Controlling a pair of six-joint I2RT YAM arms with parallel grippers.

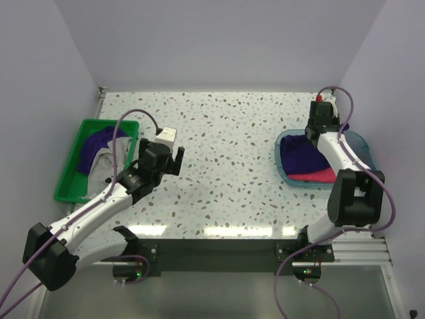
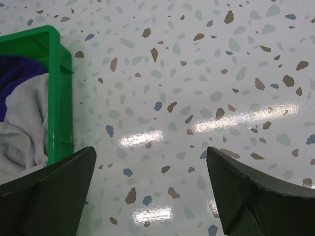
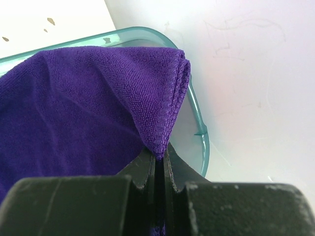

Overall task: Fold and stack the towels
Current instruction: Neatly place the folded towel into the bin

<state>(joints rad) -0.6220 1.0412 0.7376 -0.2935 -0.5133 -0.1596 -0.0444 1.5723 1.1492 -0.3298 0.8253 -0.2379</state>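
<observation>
Towels lie in two places on the speckled table (image 1: 232, 126). At the right, a folded purple towel (image 1: 300, 154) sits in the translucent teal tray (image 1: 364, 143), on top of a hot pink towel (image 1: 319, 177) whose near edge shows below it. At the left, a crumpled purple towel (image 1: 93, 145) and a pale grey-white towel (image 1: 106, 166) lie loosely together in the green plastic bin (image 1: 66, 183), the grey one nearer the arms. The right gripper (image 1: 313, 135) hangs over the far side of the tray; in its wrist view its jaws are pressed together on a corner of the folded purple towel, the pinched cloth rising from the fingertips (image 3: 158, 160) toward the tray's rim (image 3: 199, 132). The left gripper (image 1: 176, 161) hovers over bare table just to the right of the bin, holding nothing, its fingers (image 2: 54, 191) spread wide, with the bin's wall (image 2: 60, 98) and the grey-white towel at the left of its wrist view.
</observation>
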